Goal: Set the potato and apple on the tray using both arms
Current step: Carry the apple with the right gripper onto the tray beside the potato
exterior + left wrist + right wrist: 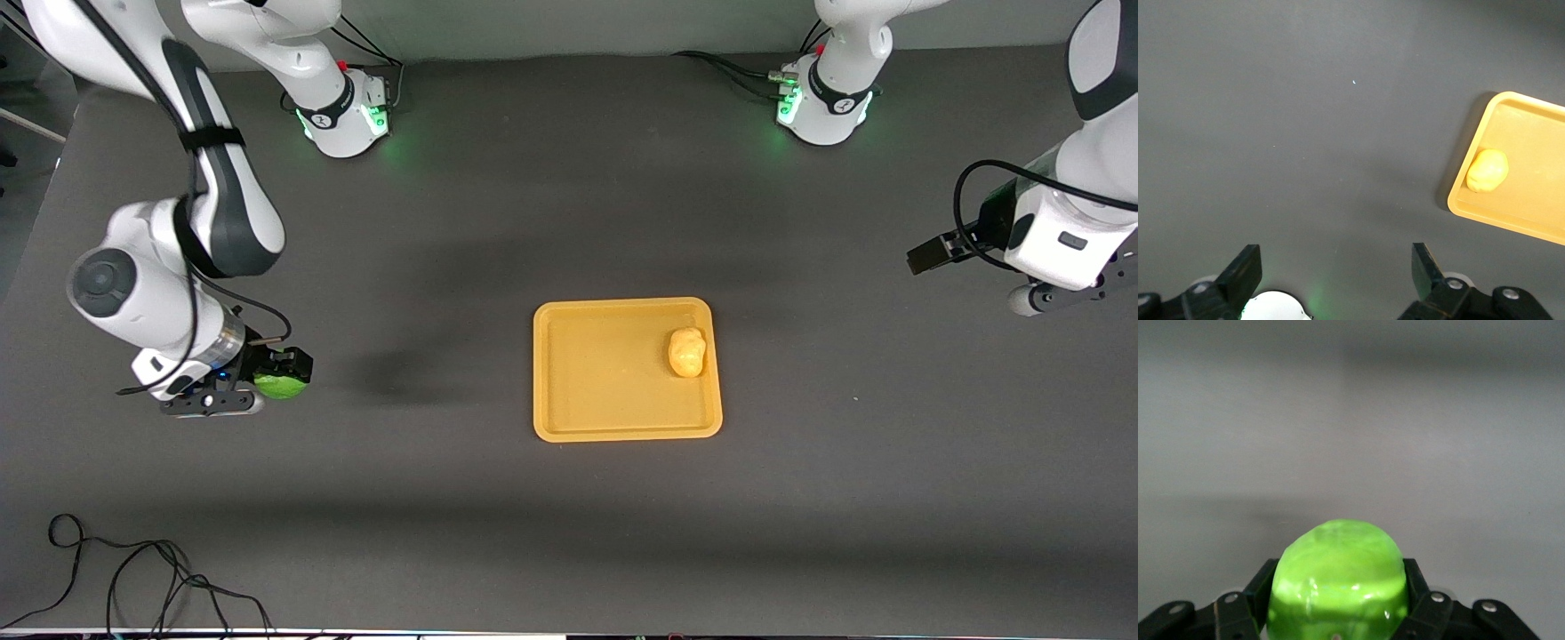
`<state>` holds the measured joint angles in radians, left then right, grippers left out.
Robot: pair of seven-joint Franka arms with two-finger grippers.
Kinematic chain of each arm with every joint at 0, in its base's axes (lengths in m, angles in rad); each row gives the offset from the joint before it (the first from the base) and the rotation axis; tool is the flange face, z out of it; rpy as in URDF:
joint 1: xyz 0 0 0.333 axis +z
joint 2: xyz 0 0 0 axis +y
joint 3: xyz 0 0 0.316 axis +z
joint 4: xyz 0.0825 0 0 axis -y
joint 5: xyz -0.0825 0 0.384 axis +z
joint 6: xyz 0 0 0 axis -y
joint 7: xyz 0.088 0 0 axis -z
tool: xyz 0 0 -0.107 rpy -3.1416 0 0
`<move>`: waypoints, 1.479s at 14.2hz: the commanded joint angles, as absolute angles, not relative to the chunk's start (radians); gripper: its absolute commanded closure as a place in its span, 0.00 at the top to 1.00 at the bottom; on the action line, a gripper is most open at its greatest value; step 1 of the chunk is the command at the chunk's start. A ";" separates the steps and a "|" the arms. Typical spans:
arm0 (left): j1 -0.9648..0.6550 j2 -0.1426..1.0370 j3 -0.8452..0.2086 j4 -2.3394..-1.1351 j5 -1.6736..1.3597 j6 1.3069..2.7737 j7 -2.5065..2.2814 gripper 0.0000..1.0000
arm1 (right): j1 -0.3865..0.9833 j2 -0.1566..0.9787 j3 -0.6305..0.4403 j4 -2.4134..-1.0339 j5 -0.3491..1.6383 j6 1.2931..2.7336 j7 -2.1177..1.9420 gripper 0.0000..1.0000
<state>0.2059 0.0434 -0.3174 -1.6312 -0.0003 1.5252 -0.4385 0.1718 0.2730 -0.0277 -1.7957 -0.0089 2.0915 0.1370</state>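
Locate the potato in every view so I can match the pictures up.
Front view: the potato lies in the tray, by the rim toward the left arm's end.
Left wrist view: the potato lies just inside the tray's rim, which is cut off at the picture's edge.
Right wrist view: not in it; the apple fills the right claw.
Shared landmark: the tray.

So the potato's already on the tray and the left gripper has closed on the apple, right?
Not quite: the right gripper has closed on the apple, as the front view shows. The left gripper is open and empty. The potato is on the tray.
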 commanded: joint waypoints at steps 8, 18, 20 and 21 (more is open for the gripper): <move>0.037 0.006 -0.064 -1.652 -0.005 1.546 -0.307 1.00 | 0.684 0.785 -0.035 -0.956 -0.014 1.775 0.862 0.53; 0.035 -0.003 -0.071 -1.655 0.008 1.566 -0.282 1.00 | 0.822 1.049 -0.038 -0.905 -0.060 2.066 0.996 0.53; 0.034 -0.002 -0.071 -1.655 0.008 1.557 -0.281 1.00 | 0.837 1.090 -0.038 -0.908 -0.061 2.118 0.999 0.53; 0.034 0.006 -0.071 -1.655 0.008 1.554 -0.281 1.00 | 0.841 1.103 -0.040 -0.908 -0.063 2.128 0.999 0.53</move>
